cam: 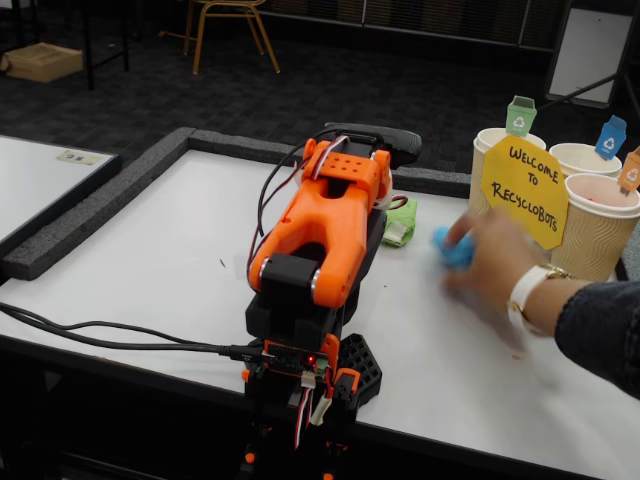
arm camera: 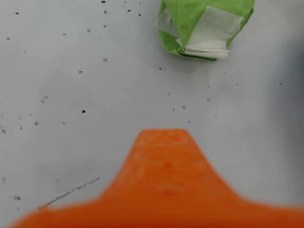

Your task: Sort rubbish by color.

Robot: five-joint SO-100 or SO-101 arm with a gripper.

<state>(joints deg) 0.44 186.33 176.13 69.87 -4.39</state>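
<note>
A green crumpled lump of rubbish with white patches lies on the white table at the top of the wrist view, a short way ahead of my gripper. Only one orange finger shows there, so its state is unclear. In the fixed view the green lump lies just right of my folded orange arm, which hides the gripper. A blue lump sits under a person's blurred hand, right of the green one.
Three ribbed beige cups stand at the table's right: green tag, blue tag, orange tag. A yellow sign leans in front of them. Grey foam edging borders the table. Cables run to the arm's base.
</note>
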